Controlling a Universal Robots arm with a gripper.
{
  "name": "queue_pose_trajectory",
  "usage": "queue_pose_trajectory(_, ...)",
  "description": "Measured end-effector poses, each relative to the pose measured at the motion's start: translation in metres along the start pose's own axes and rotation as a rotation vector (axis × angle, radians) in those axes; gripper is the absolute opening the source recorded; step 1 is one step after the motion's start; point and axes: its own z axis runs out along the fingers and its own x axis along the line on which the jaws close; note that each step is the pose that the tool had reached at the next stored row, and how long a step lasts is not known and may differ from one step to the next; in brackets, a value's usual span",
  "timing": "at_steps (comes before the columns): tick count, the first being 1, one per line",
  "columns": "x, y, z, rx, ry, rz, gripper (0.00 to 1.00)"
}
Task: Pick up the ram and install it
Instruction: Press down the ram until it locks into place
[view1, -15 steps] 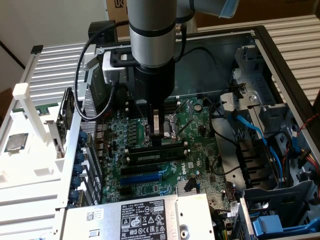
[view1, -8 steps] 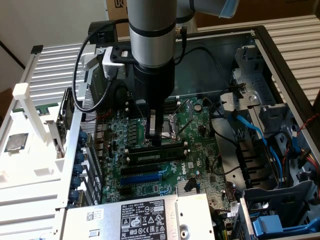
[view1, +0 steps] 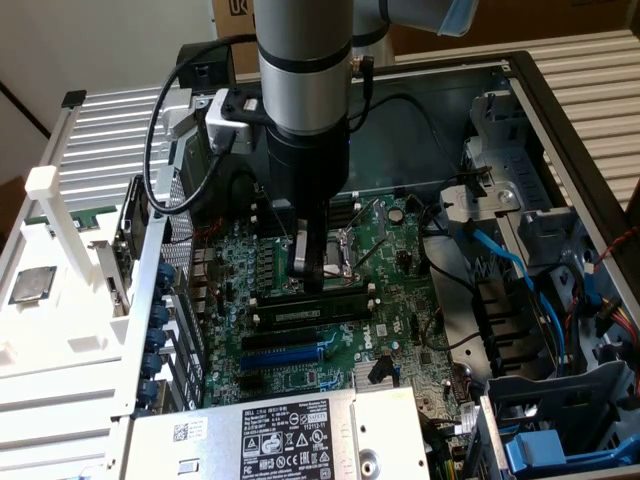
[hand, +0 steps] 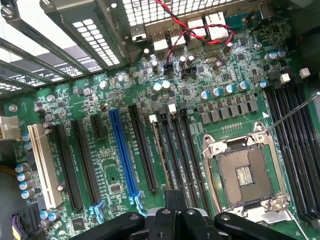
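Observation:
The ram (view1: 340, 296) is a long, thin, dark strip standing on edge in a memory slot of the green motherboard (view1: 400, 300), inside the open computer case. In the wrist view the ram (hand: 161, 150) shows edge-on as a thin brownish line between black slots. My gripper (view1: 312, 280) points straight down over the ram, near its middle. Its fingers are shut together, and the tips sit at the strip's top edge. In the wrist view my gripper (hand: 172, 200) meets the near end of that line. Whether the tips pinch the ram or only rest on it is hidden.
The open processor socket (hand: 245, 172) lies right beside the memory slots. A blue expansion slot (hand: 124, 150) and a white one (hand: 45, 165) run parallel. A power supply (view1: 290, 435) fills the case's near end. Blue cables (view1: 520, 270) and drive cages crowd the exterior view's right. A silver chip (view1: 32, 283) rests on a white tray.

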Motion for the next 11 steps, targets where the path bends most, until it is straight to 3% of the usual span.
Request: queue_pose_trajectory(11,0.0000,0.0000,0.0000,0.0038,0.0153,0.137,0.10)
